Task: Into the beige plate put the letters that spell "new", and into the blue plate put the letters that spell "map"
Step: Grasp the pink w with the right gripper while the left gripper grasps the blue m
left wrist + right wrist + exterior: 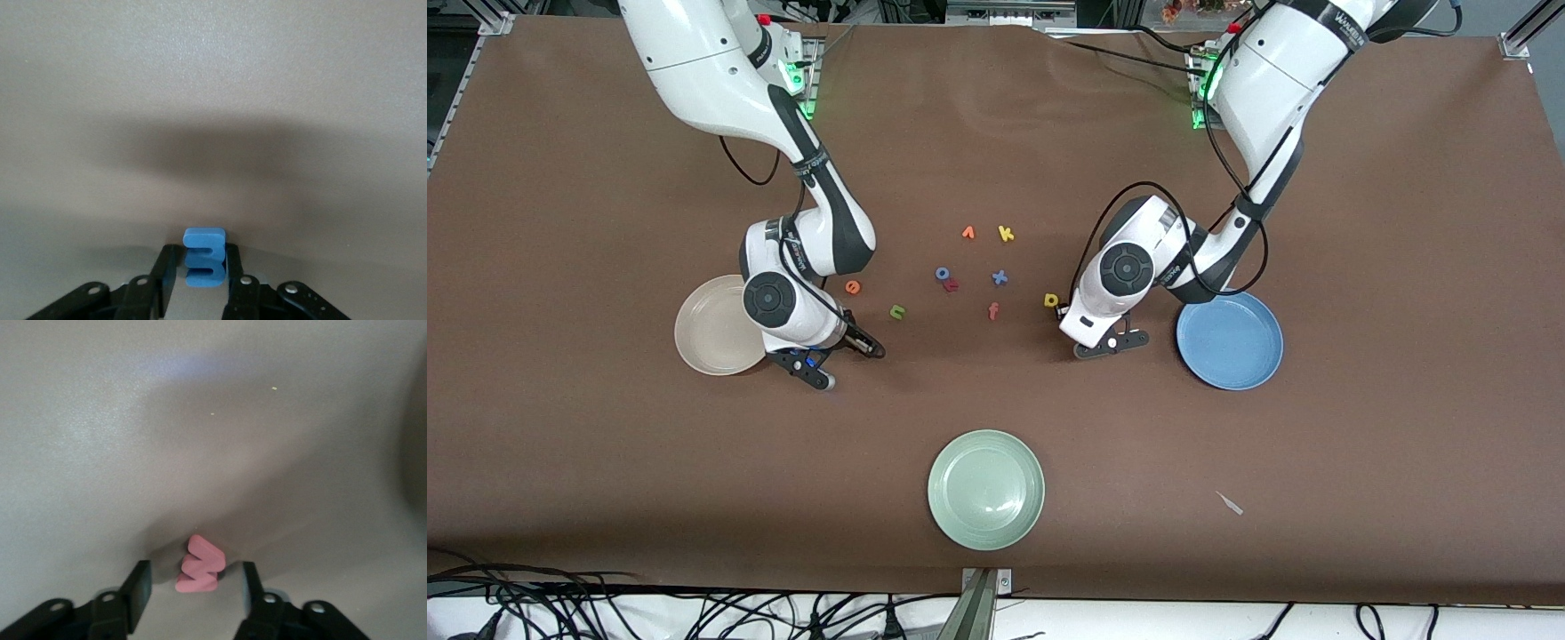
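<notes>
L wrist view only: left gripper (197,280) closing on blue "m" (203,257), table level near blue plate (1230,340). R wrist view only: right gripper (193,593) fingers apart around salmon "w" (199,564), beside beige plate (711,338). Both plates hold nothing.

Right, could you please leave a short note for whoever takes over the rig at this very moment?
Left gripper: closing on the blue "m", low at the table beside the blue plate.
Right gripper: open, its fingers on either side of the salmon "w" with gaps, beside the beige plate.
On the table between the arms: orange "e", green "n", yellow "p". I cannot find the teal "a".
Done: no letter shows in either plate.
Left: all six letters, beginning with these two.
</notes>
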Robot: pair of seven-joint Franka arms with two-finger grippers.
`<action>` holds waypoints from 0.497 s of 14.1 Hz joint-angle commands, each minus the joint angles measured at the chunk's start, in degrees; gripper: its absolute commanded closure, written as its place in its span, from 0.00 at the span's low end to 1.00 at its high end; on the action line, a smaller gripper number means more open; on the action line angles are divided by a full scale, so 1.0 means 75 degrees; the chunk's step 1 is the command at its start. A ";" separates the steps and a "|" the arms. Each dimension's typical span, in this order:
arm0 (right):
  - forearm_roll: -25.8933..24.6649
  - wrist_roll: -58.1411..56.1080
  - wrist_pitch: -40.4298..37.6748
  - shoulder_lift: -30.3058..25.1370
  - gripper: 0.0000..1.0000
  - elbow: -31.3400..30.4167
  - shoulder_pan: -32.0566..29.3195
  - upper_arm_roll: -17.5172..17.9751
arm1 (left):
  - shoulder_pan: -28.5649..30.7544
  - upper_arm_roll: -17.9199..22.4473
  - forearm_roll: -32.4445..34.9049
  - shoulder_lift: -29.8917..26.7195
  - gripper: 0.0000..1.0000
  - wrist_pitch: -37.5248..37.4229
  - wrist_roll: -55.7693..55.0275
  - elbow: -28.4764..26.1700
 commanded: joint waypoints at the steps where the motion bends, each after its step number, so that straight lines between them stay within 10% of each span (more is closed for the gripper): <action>1: 0.0150 -0.0115 0.0190 0.0056 0.58 -0.0071 0.0002 -0.0011 | 0.0008 0.0019 0.0347 -0.0190 0.92 -0.0089 -0.0028 -0.0162; 4: 0.0150 -0.0115 0.0167 0.0056 0.97 -0.0048 0.0002 -0.0011 | 0.0137 0.0019 0.0347 -0.0916 0.96 -0.1597 0.0589 0.0165; 7: 0.0138 -0.0348 0.0085 0.0009 1.00 0.0046 0.0037 -0.0011 | 0.0604 0.0030 0.0347 -0.1596 0.94 -0.2935 0.1749 0.0155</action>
